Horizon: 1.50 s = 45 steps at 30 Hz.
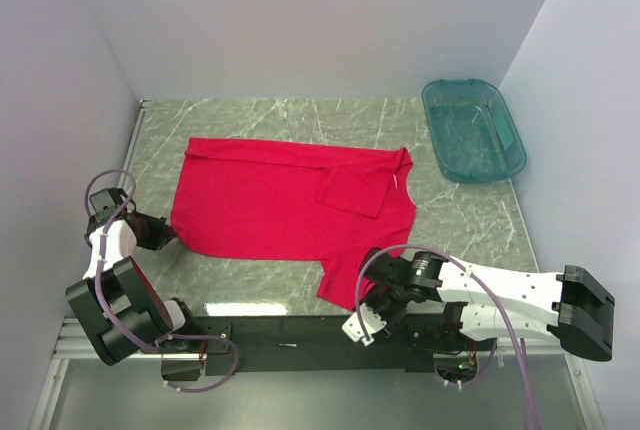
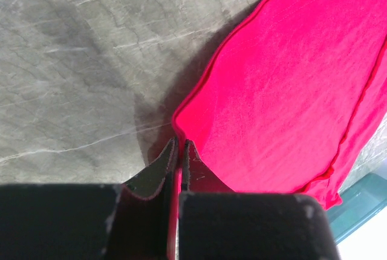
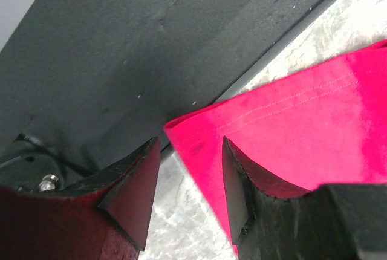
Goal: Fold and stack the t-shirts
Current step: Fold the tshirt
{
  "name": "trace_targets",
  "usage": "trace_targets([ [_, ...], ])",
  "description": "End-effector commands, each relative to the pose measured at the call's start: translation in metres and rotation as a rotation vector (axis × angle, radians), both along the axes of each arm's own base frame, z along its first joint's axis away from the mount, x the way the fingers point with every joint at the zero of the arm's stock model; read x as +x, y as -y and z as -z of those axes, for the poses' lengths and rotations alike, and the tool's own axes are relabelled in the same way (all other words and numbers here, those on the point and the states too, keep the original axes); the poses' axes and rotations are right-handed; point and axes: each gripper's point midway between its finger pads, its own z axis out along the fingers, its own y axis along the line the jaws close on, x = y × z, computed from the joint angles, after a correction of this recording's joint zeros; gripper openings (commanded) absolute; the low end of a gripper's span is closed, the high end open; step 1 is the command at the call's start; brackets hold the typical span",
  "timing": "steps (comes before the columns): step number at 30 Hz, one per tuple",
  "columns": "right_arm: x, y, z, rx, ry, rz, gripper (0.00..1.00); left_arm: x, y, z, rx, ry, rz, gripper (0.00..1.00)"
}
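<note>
From above: spread mostly flat on the marbled table (image 1: 250,115), a red t-shirt (image 1: 280,205), collar turned toward the teal bin (image 1: 470,130) at far right, one flap folded back over the body. Flanked by both arms, left at the shirt's left edge, right at the near corner by the table's front edge. Probably two hold points set up for a fold.

Left wrist: left jaws shut tight on an edge corner of the red t-shirt (image 2: 284,91), a sliver of cloth pinched between them. Remaining fabric flat on the table (image 2: 78,60), so likely an anchor grip.

Right wrist: right jaws partly open, straddling the near corner of the red t-shirt (image 3: 302,133), with nothing pinched yet. Low over the table (image 3: 344,18), just beside the black base rail (image 3: 121,30). Seemingly lined up to take that corner.
</note>
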Motion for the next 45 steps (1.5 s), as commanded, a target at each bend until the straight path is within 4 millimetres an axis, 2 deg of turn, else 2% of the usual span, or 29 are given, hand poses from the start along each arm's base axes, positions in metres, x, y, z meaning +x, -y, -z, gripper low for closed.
trace_targets([
  [1, 0.002, -0.003, 0.008, -0.003, 0.030, 0.018, 0.52, 0.000, 0.003, -0.002, -0.003, 0.020, 0.028, 0.00],
  [6, -0.007, -0.001, 0.017, -0.034, 0.032, -0.012, 0.48, 0.001, 0.004, -0.003, -0.006, 0.025, 0.033, 0.00],
  [12, -0.009, 0.001, 0.021, -0.054, 0.040, -0.005, 0.41, 0.001, 0.005, -0.001, -0.013, 0.024, 0.035, 0.00],
  [15, -0.007, 0.000, 0.022, -0.064, 0.046, 0.011, 0.34, 0.002, 0.005, -0.002, -0.012, 0.027, 0.035, 0.00],
  [17, -0.005, 0.000, 0.023, -0.070, 0.051, 0.024, 0.25, 0.001, 0.005, -0.002, -0.013, 0.028, 0.036, 0.00],
  [21, -0.004, 0.000, 0.022, -0.062, 0.058, 0.037, 0.22, 0.002, 0.005, -0.002, -0.014, 0.030, 0.034, 0.00],
  [22, -0.003, -0.001, 0.022, -0.057, 0.062, 0.038, 0.20, 0.002, 0.005, -0.002, -0.013, 0.032, 0.036, 0.00],
  [24, -0.001, -0.002, 0.022, -0.038, 0.076, 0.057, 0.00, 0.002, 0.006, -0.001, -0.018, 0.031, 0.039, 0.00],
  [25, 0.000, -0.003, 0.020, -0.020, 0.083, 0.068, 0.00, 0.003, 0.006, -0.001, -0.018, 0.033, 0.041, 0.00],
  [29, 0.010, -0.014, -0.010, 0.089, 0.052, 0.177, 0.00, 0.003, 0.007, -0.002, -0.022, 0.040, 0.043, 0.00],
  [30, 0.022, -0.016, -0.025, 0.119, 0.044, 0.229, 0.00, 0.003, 0.007, -0.002, -0.022, 0.040, 0.045, 0.00],
  [32, 0.020, -0.010, -0.042, 0.153, -0.021, 0.216, 0.00, 0.003, 0.007, -0.002, -0.023, 0.037, 0.035, 0.00],
  [33, 0.036, -0.009, -0.056, 0.190, -0.015, 0.273, 0.00, 0.003, 0.007, -0.002, -0.027, 0.040, 0.036, 0.00],
  [35, 0.043, -0.010, -0.069, 0.228, -0.026, 0.321, 0.00, 0.004, 0.009, -0.003, -0.034, 0.046, 0.039, 0.00],
  [39, 0.072, -0.017, -0.096, 0.325, -0.023, 0.439, 0.00, 0.006, 0.012, -0.007, -0.055, 0.064, 0.037, 0.00],
  [45, 0.121, -0.020, -0.121, 0.400, 0.023, 0.606, 0.00, 0.015, 0.014, -0.019, -0.078, 0.107, 0.026, 0.00],
])
